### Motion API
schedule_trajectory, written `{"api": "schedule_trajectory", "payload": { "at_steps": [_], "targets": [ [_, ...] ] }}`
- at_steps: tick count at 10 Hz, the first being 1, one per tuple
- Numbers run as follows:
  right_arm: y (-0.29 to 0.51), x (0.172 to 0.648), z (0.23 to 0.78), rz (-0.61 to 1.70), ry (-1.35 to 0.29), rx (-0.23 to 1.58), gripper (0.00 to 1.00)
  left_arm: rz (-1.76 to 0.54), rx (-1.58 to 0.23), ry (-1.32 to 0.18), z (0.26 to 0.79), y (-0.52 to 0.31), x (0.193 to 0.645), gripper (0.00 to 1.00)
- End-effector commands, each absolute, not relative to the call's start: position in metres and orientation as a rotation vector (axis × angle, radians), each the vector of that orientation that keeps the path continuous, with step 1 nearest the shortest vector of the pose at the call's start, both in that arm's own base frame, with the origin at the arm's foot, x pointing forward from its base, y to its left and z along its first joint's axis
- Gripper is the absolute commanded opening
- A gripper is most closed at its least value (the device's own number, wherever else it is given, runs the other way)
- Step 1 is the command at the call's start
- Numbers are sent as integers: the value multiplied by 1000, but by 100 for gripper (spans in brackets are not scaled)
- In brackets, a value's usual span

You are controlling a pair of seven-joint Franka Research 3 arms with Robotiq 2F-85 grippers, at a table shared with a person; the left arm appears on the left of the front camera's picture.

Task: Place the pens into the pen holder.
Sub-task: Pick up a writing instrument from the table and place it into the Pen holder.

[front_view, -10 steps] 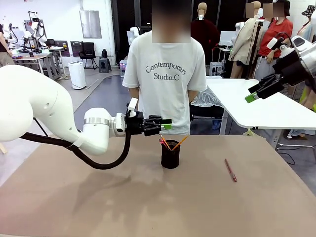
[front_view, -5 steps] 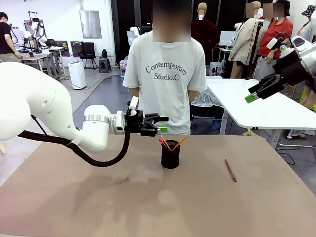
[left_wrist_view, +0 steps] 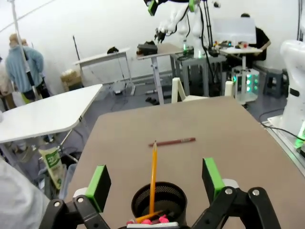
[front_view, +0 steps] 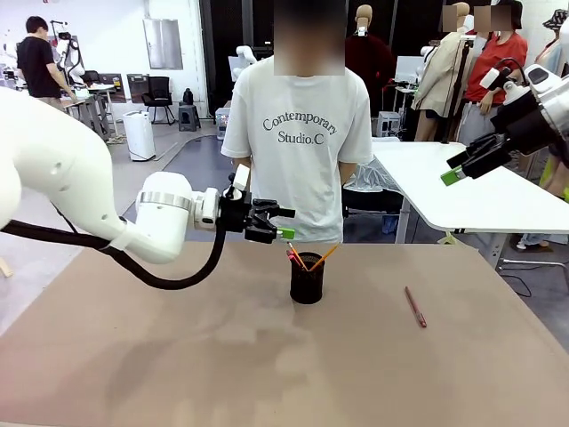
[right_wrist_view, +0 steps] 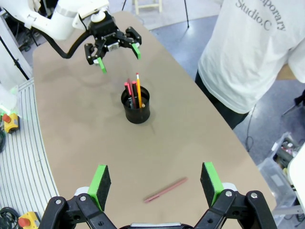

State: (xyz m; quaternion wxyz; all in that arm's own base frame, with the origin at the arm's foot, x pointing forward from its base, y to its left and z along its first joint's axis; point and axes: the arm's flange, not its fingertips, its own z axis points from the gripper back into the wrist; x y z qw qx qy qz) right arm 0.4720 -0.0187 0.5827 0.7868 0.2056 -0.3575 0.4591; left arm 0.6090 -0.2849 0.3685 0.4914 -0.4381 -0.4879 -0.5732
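1. Surface [front_view: 160, 356], plain brown, spans the front view, with a person [front_view: 298, 133] standing at its far side.
2. At the left, the left arm [front_view: 80, 187] reaches in level above the surface, its wrist pointing toward the middle.
3. The left pincer [front_view: 277, 224] hangs in the air just left of the holder and above it, touching nothing. Its green-padded fingers stand wide apart with nothing between them. In its own wrist view the left pincer [left_wrist_view: 156, 182] frames the holder's mouth. From the right wrist view the left pincer [right_wrist_view: 119, 58] shows spread beyond the holder.
4. The holder [front_view: 307, 281] stands upright near the middle of the surface. Its black mesh rim shows on the holder [left_wrist_view: 159, 193] from above, and the holder [right_wrist_view: 136, 110] stands alone on bare surface.
5. The pencil [front_view: 324, 256] stands in the holder, leaning right, with its top well above the rim. This pencil [left_wrist_view: 153, 171] is yellow-orange, as is clear on the pencil [right_wrist_view: 138, 88] from the other side.
6. A red-tipped pen [front_view: 294, 256] stands beside it in the holder, leaning the other way; the red-tipped pen [right_wrist_view: 128, 91] touches the rim.
7. The dark red pen [front_view: 415, 306] lies flat on the surface, well right of the holder and touched by neither pincer. The dark red pen [left_wrist_view: 174, 141] lies past the holder, and the dark red pen [right_wrist_view: 166, 190] lies slantwise.
8. The right pincer [front_view: 459, 169] is held high at the right edge, well clear of the surface. The right pincer [right_wrist_view: 155, 182] has its fingers apart and holds nothing.
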Motion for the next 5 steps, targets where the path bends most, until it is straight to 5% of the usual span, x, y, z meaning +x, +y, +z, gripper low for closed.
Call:
{"api": "schedule_trajectory", "payload": {
  "at_steps": [1,5],
  "targets": [
    [-18,473,586,989,-776,440,100,-1398,-993,-1056,389,-266,587,100],
    [-18,473,586,989,-776,440,100,-1434,-783,-860,432,-215,568,100]
  ]
}}
